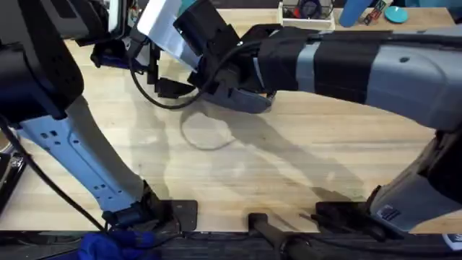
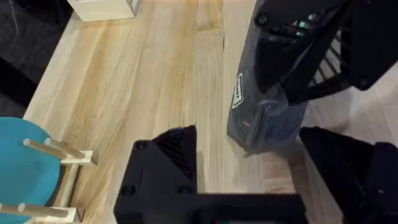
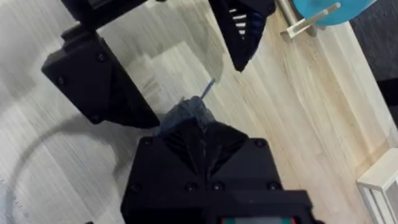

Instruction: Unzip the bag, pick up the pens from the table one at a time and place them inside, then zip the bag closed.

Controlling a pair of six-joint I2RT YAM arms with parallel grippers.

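Blue-grey bag [image 2: 267, 118] hangs above the wooden table [image 1: 238, 173]; the right wrist view shows the right gripper [image 3: 196, 124] pinching its end, while the left gripper [image 2: 249, 162] gapes wide beside it.

Blue-grey bag [image 2: 264, 118] with white label, light wood-grain table [image 1: 238, 173], black pincer fingers [image 2: 168, 155]

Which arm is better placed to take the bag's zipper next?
Left, probably: the left pincer is open with a finger either side of the bag, while the right pincer is shut on the bag.
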